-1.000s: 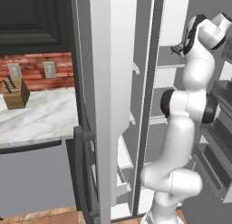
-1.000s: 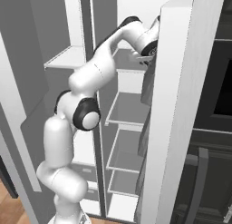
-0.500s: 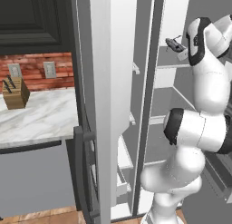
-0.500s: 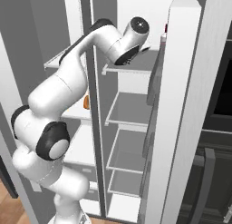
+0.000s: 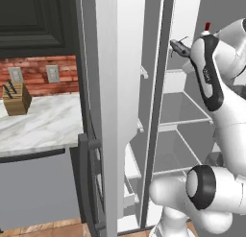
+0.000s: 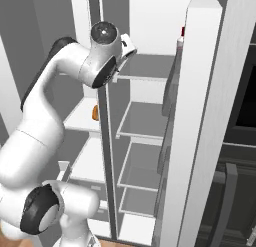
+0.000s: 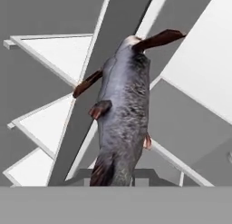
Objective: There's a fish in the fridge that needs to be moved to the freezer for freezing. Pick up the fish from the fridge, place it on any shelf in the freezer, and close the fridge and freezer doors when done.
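A slim dark grey fish (image 7: 124,114) hangs lengthwise in front of my gripper (image 7: 115,178), which is shut on its near end. In the left base view the fish (image 5: 179,47) is held high, in front of the fridge's (image 5: 188,106) upper shelves and just right of the centre divider. My gripper (image 5: 189,53) sits right behind it. The freezer (image 6: 85,116) is the left compartment, and both doors stand open: the freezer door (image 5: 117,87) and the fridge door (image 6: 200,116). In the right base view my hand (image 6: 126,44) is at the divider's top.
A white bottle with a red cap (image 5: 207,26) stands high at the fridge's right side. An orange item (image 6: 95,112) lies on a freezer shelf. A knife block (image 5: 16,98) sits on the marble counter (image 5: 43,121) to the left. Dark appliances (image 6: 237,141) flank the fridge door.
The arm has swung left, away from the fridge door, carrying the fish towards the centre divider. The gripper stays shut on the fish.
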